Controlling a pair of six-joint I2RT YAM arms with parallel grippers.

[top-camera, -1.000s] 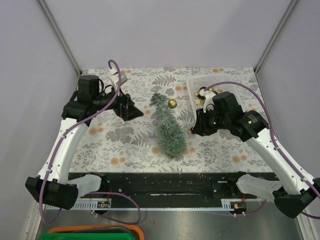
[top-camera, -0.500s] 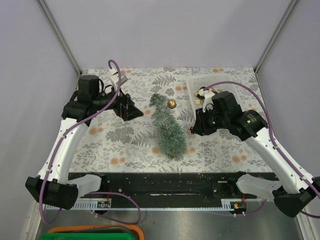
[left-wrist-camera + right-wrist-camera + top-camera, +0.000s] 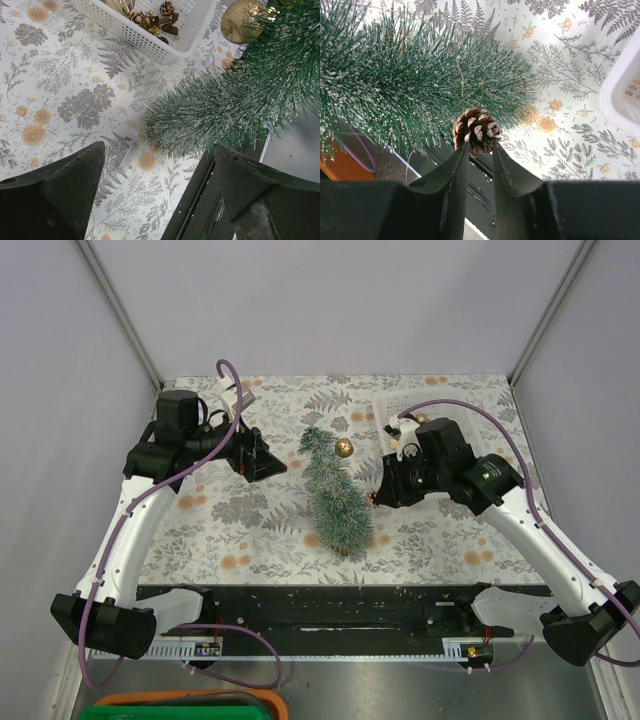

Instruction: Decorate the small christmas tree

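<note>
The small christmas tree (image 3: 335, 495) stands midway on the surface (image 3: 220, 530), tip toward 11 o'clock, base hard to make out. Right end effector (image 3: 479, 146), angled down at its 3 o'clock, pinches a pine cone (image 3: 476, 131); left end effector (image 3: 159, 150) gapes wide

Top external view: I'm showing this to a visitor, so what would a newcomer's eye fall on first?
The frosted small christmas tree in the middle of the floral table, with a gold bauble by its narrow end. Then the right end effector, pinching a brown pine cone right beside the tree's bristles.
</note>
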